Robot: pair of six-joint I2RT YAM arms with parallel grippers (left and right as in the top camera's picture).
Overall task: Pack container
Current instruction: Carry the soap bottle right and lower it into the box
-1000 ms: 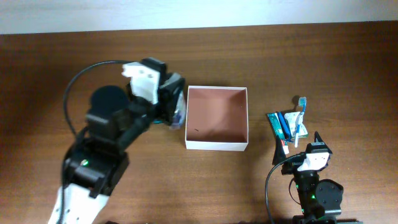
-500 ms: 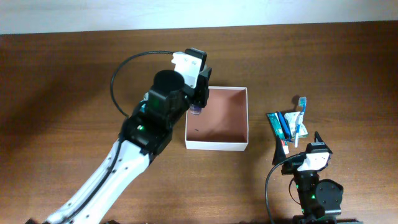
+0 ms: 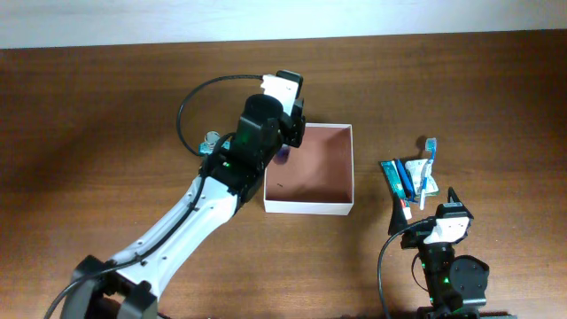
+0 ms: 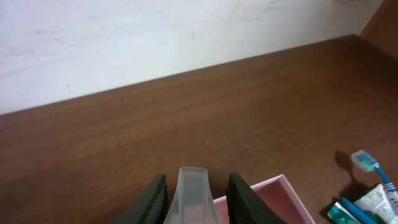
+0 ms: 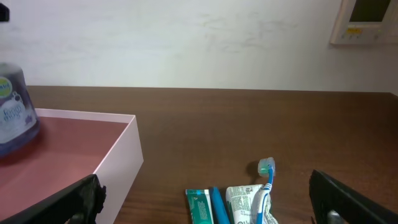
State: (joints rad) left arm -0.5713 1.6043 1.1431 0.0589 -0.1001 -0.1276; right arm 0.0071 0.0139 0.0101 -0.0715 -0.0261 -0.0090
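While your left gripper (image 4: 198,200) pinches a small bottle (image 5: 12,115) just inside the left wall of the container (image 3: 308,206), which sits mid-desk looking empty, nothing's packed yet: toothbrush (image 3: 428,164), toothpaste (image 5: 239,202) and another bottle (image 3: 210,139) remain outside.

Left gripper (image 3: 283,144) has swung right, from beside the container (image 3: 323,173) to above its left inner edge. The bottle (image 3: 282,157) went with it, clamped. Arm shift uncovered a small item (image 3: 211,139) on the table (image 3: 89,106).
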